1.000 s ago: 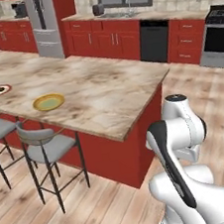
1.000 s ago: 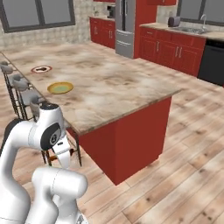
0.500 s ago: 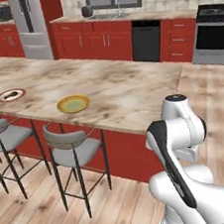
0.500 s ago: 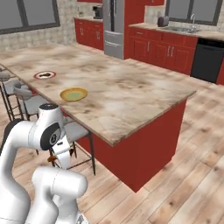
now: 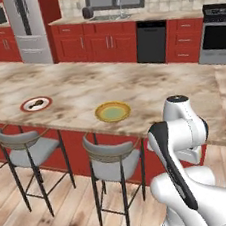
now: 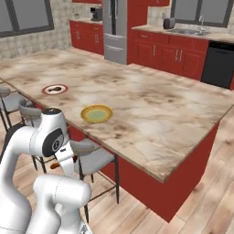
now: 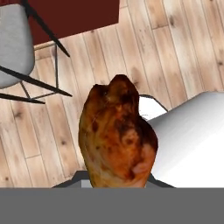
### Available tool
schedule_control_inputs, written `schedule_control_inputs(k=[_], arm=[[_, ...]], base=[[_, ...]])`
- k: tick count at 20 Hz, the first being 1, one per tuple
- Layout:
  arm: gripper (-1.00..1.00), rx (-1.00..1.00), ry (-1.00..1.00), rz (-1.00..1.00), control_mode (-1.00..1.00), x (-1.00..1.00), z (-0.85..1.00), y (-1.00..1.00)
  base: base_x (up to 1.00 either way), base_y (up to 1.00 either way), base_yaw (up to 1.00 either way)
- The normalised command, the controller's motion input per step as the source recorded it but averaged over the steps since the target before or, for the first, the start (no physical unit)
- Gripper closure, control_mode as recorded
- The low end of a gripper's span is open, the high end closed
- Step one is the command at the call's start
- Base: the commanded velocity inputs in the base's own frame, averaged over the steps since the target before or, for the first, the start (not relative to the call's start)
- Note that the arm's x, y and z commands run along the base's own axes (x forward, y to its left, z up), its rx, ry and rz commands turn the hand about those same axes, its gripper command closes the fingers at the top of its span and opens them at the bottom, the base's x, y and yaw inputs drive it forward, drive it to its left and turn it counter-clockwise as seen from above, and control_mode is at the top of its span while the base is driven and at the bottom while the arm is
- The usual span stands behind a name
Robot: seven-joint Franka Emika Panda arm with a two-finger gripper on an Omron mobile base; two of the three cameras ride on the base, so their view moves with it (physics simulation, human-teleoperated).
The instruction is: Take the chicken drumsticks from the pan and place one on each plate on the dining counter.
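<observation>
Evidently no legible writing, end effector (image 7: 117, 186) closed on drumstick (image 7: 117, 140), yellow plate (image 5: 113, 112) bare on dining counter (image 5: 147, 93)

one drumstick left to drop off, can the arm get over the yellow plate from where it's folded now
Probably yes. The hand, shut on the drumstick, hangs low beside a stool, below the dining counter. Nothing stands around the yellow plate, so lifting should reach.

We have two cameras behind the arm, one on its left and one on its right. Both look forward and down at the same long surface (image 5: 130, 77) with its yellow plate (image 5: 113, 111) and red-rimmed plate (image 5: 36, 103). Our third camera sits on the end effector, very close to a drumstick (image 7: 117, 138), looking down at the wooden floor (image 7: 183, 48).
</observation>
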Motion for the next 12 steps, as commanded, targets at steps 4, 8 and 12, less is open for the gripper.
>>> schedule_control_inputs(k=[4, 8, 12], arm=[[1.0, 0.0, 0.0, 0.0, 1.0, 0.0, 0.0, 0.0], [1.0, 0.0, 0.0, 0.0, 1.0, 0.0, 0.0, 0.0], [1.0, 0.0, 0.0, 0.0, 1.0, 0.0, 0.0, 0.0]], base=[[0.39, 0.79, -0.11], [0.47, 0.37, -0.08], [0.5, 0.09, -0.06]])
